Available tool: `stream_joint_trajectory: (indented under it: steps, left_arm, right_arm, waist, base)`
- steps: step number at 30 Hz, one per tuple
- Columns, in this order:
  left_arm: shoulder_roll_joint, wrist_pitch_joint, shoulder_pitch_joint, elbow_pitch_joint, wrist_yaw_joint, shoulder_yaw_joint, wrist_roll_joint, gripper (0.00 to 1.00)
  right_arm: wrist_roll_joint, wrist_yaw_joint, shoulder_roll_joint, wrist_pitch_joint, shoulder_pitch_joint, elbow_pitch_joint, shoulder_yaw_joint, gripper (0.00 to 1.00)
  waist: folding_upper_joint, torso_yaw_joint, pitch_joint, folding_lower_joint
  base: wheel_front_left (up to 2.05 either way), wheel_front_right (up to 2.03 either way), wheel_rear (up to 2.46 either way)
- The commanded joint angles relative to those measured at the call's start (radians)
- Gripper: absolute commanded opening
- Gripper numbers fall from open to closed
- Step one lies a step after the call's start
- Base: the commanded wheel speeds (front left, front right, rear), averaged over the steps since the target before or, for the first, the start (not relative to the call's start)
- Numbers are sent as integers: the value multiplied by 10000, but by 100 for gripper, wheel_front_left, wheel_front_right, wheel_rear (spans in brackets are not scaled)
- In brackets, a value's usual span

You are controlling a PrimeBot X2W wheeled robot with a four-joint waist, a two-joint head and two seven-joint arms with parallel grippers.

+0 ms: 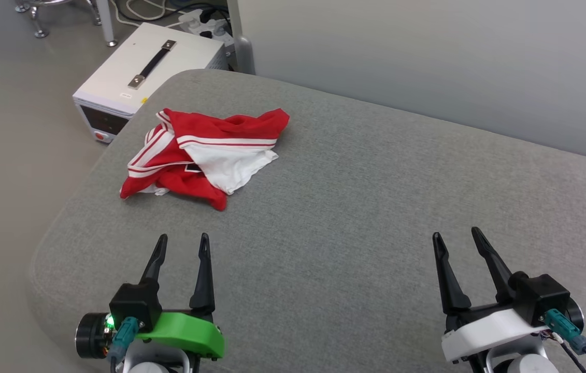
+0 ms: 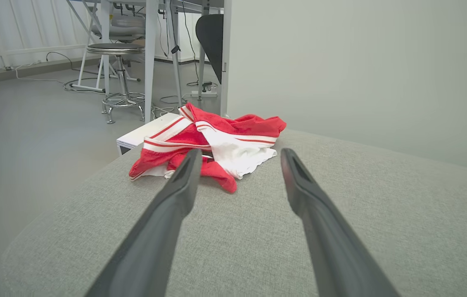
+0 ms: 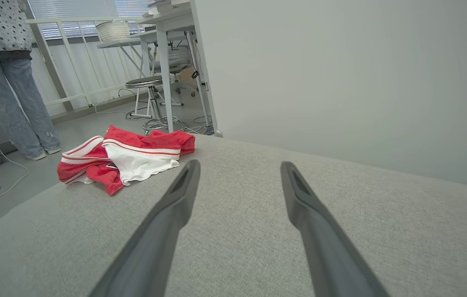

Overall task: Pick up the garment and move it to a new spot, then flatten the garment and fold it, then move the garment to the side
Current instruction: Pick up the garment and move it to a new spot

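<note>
While the left hand [image 1: 183, 238] and the right hand [image 1: 456, 234] hover with fingers parted and nothing held, the garment [image 1: 204, 150] lies crumpled on the grey padded surface [image 1: 349, 207], ahead of the left hand and far to the right hand's left. Red fabric bunches around a white panel lying on top, crossed by red-and-white striped bands. A small dark patch shows between the folds.
</note>
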Motion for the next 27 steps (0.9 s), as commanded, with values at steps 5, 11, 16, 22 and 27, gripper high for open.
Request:
stream_joint_trajectory:
  steps: [5, 11, 16, 22, 27]
  left_arm:
    - [-55, -59, -99, 91, -107, 76, 116, 100]
    - [-55, -59, -107, 87, -111, 84, 116, 100]
    - [-55, -59, -115, -64, -25, 121, 80, 100]
    - [-55, -59, -250, -89, -89, 230, -37, 100]
    - [41, -59, -998, 321, -549, 420, -87, 100]
  right_arm:
    - [90, -11, -16, -91, 39, -113, 125, 100]
    - [58, -11, -16, -91, 31, -59, 189, 100]
    - [31, -11, -16, -91, -35, -19, 249, 100]
    - [-293, -11, -16, -91, -268, -60, 343, 100]
    - [-592, -11, -147, -91, -690, -367, 325, 100]
  waist:
    - [0, 565, -8, 0]
    - [0, 692, 57, 0]
    - [0, 680, 136, 0]
    - [0, 272, 692, 0]
    - [0, -270, 1619, 0]
  base:
    - [0, 0, 0]
    - [0, 0, 0]
    - [0, 0, 0]
    - [0, 0, 0]
    - [0, 0, 0]
